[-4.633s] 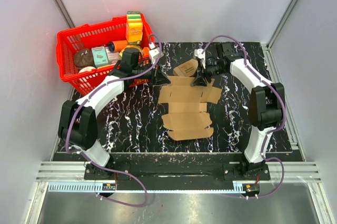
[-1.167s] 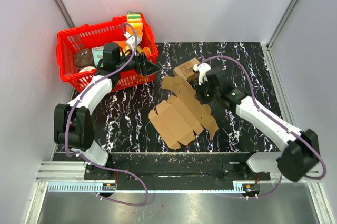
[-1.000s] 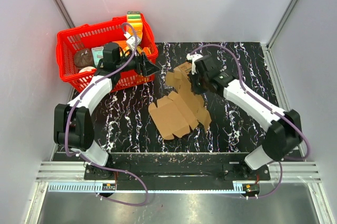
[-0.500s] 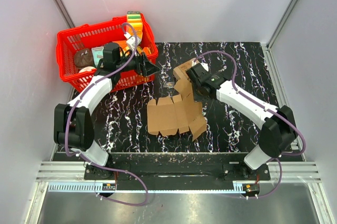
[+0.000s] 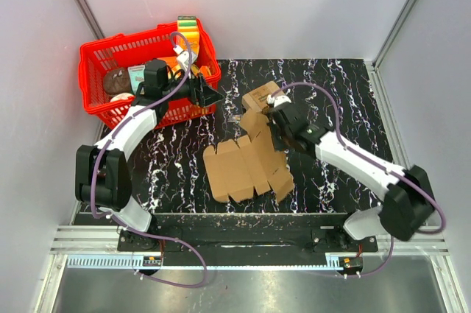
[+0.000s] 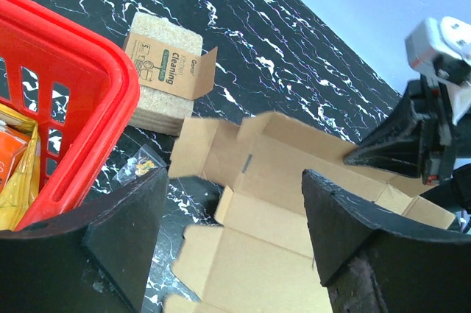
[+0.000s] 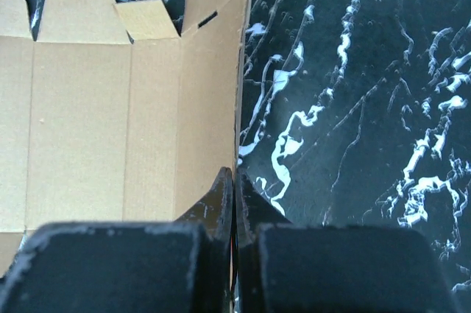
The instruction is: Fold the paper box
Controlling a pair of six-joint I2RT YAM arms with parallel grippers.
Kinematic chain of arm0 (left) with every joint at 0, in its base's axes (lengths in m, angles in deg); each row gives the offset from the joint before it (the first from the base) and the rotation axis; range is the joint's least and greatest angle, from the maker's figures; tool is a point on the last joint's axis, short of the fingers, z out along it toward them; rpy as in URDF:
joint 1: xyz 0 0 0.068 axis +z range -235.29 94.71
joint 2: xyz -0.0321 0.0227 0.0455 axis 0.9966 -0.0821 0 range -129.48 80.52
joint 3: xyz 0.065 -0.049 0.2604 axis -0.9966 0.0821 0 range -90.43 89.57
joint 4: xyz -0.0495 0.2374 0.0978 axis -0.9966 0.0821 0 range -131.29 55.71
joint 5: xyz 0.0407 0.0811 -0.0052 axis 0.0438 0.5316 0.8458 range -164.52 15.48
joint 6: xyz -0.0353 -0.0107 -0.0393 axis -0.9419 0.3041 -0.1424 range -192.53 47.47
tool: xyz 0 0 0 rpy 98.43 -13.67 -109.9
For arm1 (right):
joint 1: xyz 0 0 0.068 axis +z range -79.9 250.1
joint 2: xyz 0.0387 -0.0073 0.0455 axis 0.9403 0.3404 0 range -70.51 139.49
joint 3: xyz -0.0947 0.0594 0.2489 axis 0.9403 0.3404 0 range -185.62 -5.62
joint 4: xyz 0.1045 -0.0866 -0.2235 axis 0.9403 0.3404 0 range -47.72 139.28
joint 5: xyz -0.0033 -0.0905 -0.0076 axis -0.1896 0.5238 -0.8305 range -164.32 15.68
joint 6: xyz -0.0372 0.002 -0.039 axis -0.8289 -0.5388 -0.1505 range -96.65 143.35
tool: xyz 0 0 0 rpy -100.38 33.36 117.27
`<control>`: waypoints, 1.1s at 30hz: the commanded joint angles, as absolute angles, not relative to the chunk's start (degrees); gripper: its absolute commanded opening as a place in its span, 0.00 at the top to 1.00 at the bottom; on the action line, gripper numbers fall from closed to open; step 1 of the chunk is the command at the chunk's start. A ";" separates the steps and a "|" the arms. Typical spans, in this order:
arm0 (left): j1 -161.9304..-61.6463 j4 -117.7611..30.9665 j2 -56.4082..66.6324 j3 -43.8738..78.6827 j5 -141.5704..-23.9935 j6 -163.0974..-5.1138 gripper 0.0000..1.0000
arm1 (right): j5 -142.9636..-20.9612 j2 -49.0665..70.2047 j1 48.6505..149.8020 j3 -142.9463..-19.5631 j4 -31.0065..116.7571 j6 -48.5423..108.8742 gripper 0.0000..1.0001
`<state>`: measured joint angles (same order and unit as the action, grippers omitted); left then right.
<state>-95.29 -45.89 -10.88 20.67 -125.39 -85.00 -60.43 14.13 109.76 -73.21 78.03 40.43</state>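
The paper box (image 5: 243,166) is an unfolded brown cardboard sheet with flaps, lying slantwise in the middle of the mat with its far right side raised. My right gripper (image 5: 276,136) is shut on that raised edge. In the right wrist view the sheet (image 7: 96,107) runs edge-on into the closed gripper (image 7: 235,173). My left gripper (image 5: 213,97) hangs open beside the basket, above and left of the sheet. The left wrist view shows the sheet (image 6: 272,232) below the gripper (image 6: 234,177), nothing between its fingers.
A red basket (image 5: 99,107) full of groceries stands at the back left, its rim (image 6: 88,77) close to the left fingers. A small printed cardboard box (image 5: 261,97) sits behind the sheet. A small clear packet (image 6: 136,166) lies near the basket.
The right arm has closed its gripper on the sheet's edge and turned the sheet, moving a little toward the near side. The left arm has moved away a little and opened.
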 commanded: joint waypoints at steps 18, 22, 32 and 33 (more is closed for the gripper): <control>-94.87 -45.51 -10.89 17.68 -125.59 -83.07 0.23 | -69.52 -0.11 110.26 -57.91 49.32 15.25 1.00; -94.87 -46.21 -10.10 18.38 -123.74 -83.34 0.24 | -65.36 -0.29 110.27 -58.79 48.87 20.44 1.00; -94.52 -46.30 -9.92 18.30 -122.77 -83.95 0.24 | -70.44 2.52 110.27 -60.46 54.66 20.46 1.00; -94.43 -46.30 -10.01 18.38 -122.60 -84.04 0.24 | -71.85 3.22 110.27 -60.90 56.06 19.41 1.00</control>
